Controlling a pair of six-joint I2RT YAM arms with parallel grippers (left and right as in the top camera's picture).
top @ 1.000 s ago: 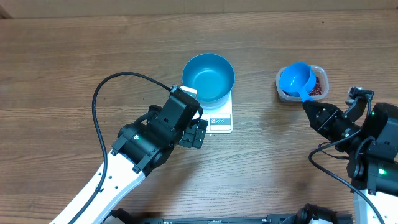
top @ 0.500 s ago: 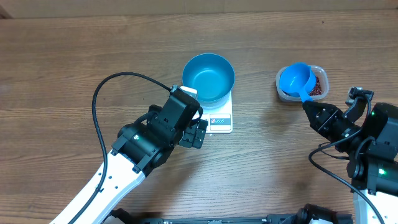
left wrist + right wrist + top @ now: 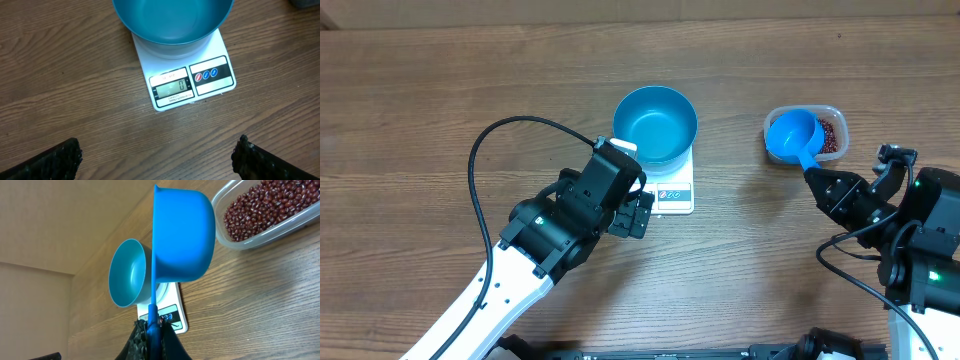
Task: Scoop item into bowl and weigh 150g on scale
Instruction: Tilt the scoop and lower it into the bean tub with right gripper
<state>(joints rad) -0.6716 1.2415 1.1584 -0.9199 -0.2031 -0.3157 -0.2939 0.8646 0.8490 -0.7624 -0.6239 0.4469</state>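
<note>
Between the right gripper (image 3: 814, 172) and the bowl (image 3: 655, 122) on the scale (image 3: 677, 193), off to its left, lies bare table (image 3: 740, 225), while the scoop (image 3: 793, 135) it holds and the tub (image 3: 835, 116) stand just ahead of it.

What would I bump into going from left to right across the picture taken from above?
black cable → bowl → scoop → beans

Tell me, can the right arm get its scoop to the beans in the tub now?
Probably yes. The right gripper is shut on the handle of the scoop, which hangs over one end of the open tub. Nothing lies between it and the beans.
</note>
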